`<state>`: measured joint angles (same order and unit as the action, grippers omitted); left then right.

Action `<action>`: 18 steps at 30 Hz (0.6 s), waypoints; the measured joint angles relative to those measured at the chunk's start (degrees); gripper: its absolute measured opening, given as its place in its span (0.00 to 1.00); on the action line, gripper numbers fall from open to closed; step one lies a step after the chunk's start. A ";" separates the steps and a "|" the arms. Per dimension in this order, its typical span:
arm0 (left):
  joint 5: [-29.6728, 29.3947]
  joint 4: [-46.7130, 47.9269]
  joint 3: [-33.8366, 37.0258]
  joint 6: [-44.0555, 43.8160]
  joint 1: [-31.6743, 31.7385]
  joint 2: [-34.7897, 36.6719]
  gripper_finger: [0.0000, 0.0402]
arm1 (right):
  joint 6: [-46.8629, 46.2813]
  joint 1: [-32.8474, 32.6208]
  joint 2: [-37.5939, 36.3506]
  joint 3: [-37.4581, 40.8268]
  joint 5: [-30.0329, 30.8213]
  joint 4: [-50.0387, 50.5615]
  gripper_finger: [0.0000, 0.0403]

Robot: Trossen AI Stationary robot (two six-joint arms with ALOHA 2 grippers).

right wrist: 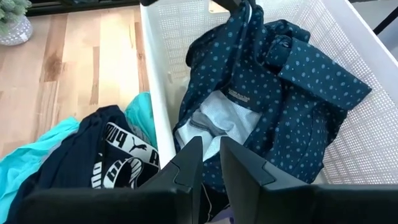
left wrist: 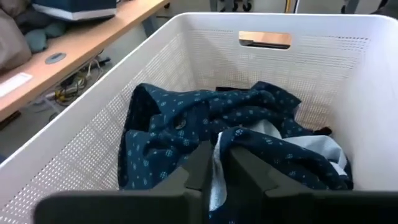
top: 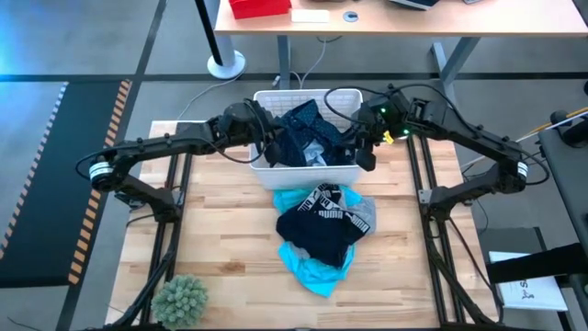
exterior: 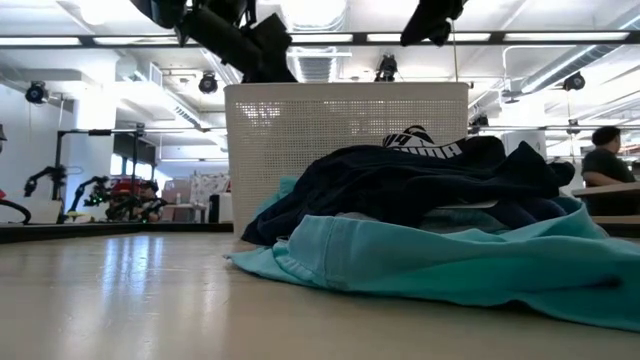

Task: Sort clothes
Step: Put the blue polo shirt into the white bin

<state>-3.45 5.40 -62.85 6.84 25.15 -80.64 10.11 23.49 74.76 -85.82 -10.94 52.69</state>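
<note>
Clothes are split between two places. From above, a navy patterned shirt (top: 299, 138) fills the white slotted basket (top: 276, 175) at the far edge of the worktop (top: 220, 239), and a heap lies just in front of it toward the middle: a black garment with a white lettered waistband (top: 322, 221) on top, a turquoise one (top: 308, 267) spread beneath, a bit of grey (top: 366, 216) at the side. The left hand (top: 266, 142) reaches in over the basket's left wall and the right hand (top: 365, 152) hangs over its right wall, so both seem set to work on the shirt. A green potted plant sits at the near left corner, apart from it all.

At worktop level, the heap (exterior: 430, 230) lies against the basket's front wall (exterior: 300, 140), turquoise lowest; the arms show only as dark shapes above.

Past the left wrist, the fingers (left wrist: 242, 168) stand nearly together with a fold of pale cloth (left wrist: 216, 180) between them, which I judge to be the shirt's lining, pinched.

Past the right wrist, the fingers (right wrist: 239, 165) stand narrow and bare above the shirt's pale inner collar (right wrist: 221, 118), gripping nothing.
</note>
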 joint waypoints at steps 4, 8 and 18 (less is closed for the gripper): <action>1.46 -0.09 0.00 -0.97 0.00 0.00 0.24 | -0.37 0.02 2.33 0.00 0.00 -0.72 0.09; 1.50 -0.27 0.00 -2.91 -0.02 0.00 0.37 | -0.46 -0.01 4.62 0.00 -0.02 -0.73 0.09; 1.54 -0.29 -1.24 -3.14 -0.02 0.00 0.61 | -0.46 -1.02 7.61 0.02 -0.04 -2.64 0.08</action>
<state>-1.91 5.10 -64.09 3.70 25.12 -80.64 9.65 22.47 82.37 -85.80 -10.98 50.04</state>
